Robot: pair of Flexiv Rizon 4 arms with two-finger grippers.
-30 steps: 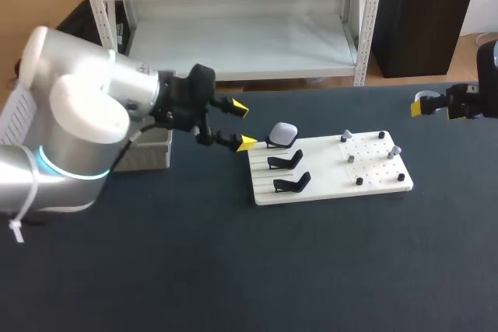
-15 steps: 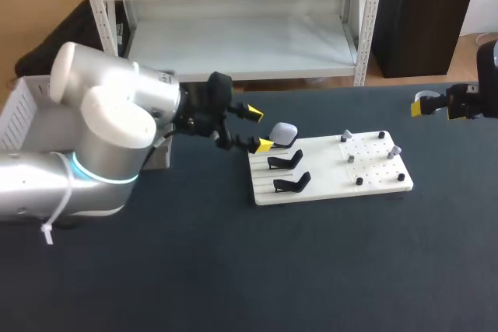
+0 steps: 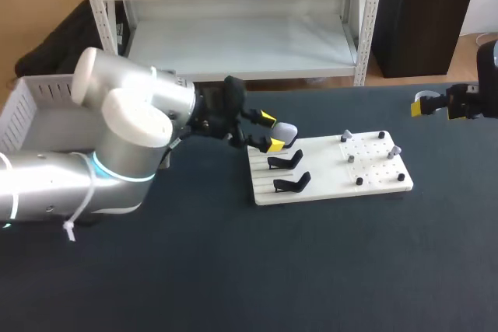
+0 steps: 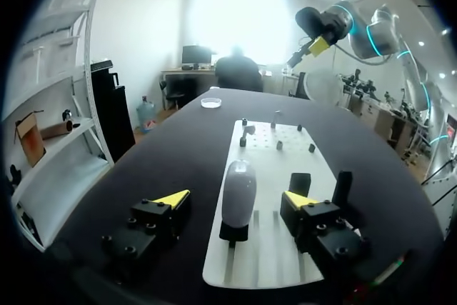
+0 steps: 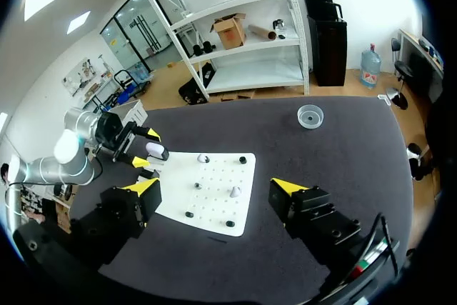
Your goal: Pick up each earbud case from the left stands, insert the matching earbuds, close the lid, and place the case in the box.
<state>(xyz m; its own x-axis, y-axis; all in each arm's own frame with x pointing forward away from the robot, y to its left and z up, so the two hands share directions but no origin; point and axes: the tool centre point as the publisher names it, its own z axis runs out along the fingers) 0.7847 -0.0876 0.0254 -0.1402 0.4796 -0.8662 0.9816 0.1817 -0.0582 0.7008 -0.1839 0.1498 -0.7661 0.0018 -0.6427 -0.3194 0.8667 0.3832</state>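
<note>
**Left pincer brackets the earbud case on its stand**

At the far left of the dark surface (image 3: 233, 270) sits the white slatted box (image 3: 31, 103), where the case must end up. Our left arm comes in from that side toward the white board (image 3: 327, 186). Our left pincer (image 3: 271, 131) is spread wide around the earbud case (image 3: 285, 131).

The left wrist view shows this best. The pale grey case stands upright on the black stand (image 4: 233, 231) farthest from us. It sits between the two yellow tips with a gap on either side, so nothing is gripped yet. Just beside it, nearer us, the two empty stands (image 3: 286, 162) are bare.

Further right on the same board, small grey pieces that we take for the earbuds (image 3: 348, 138) sit among the pegs. At the far right, our right pincer (image 5: 216, 189) hangs well apart from the board, released and holding nothing.

We judge the case to be light, hard and glossy. Its rounded sides could squirt out of a grip that lands too high or off centre. We would take hold across the lower body, below the lid seam, pressing squarely on two opposite faces. A moderate squeeze should be enough. We would then lift straight up off the stand so that it does not tip.
</note>
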